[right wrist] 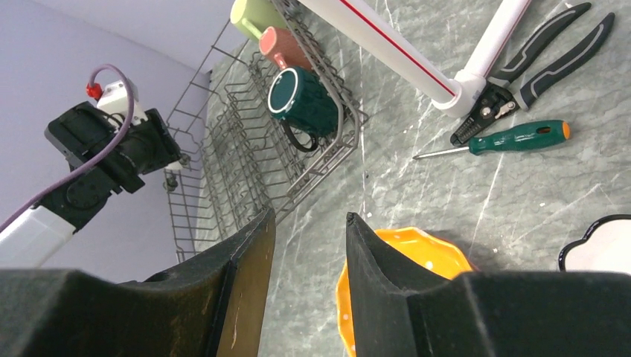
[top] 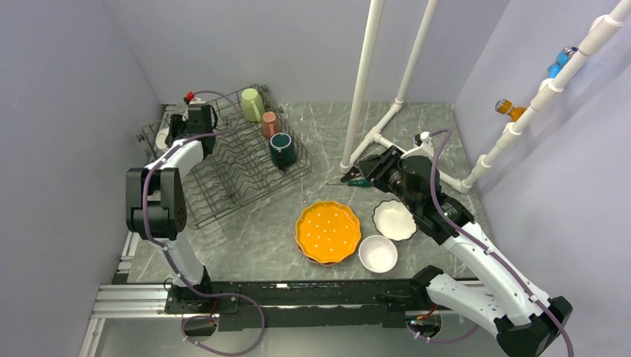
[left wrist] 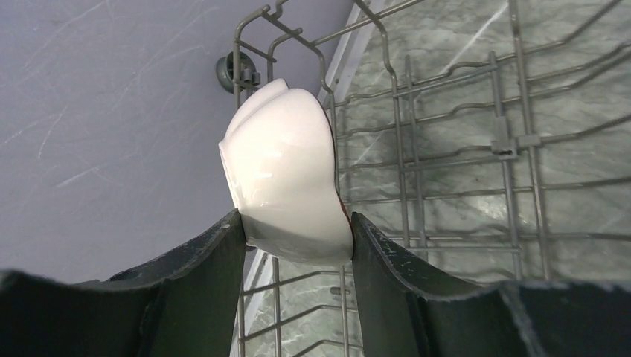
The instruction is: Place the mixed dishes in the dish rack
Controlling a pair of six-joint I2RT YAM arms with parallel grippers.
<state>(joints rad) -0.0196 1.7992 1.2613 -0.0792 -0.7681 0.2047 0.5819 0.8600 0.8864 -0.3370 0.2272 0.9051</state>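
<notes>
My dark grey wire dish rack [top: 223, 167] sits far left, with the pale green mug [top: 251, 104], pink mug [top: 270, 124] and teal mug [top: 282, 149] along its right side. My left claw [left wrist: 297, 219] pinches a white scalloped bowl [left wrist: 286, 163] on edge over its far-left corner. The orange dotted plates [top: 328, 231], plain white bowl [top: 378, 253] and dark-rimmed scalloped bowl [top: 394, 220] lie near right on the worktop [top: 320, 141].

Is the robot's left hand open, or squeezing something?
Shut. In the left wrist view the left gripper clamps a white scalloped bowl between its fingers, with the dish rack behind it.
</notes>
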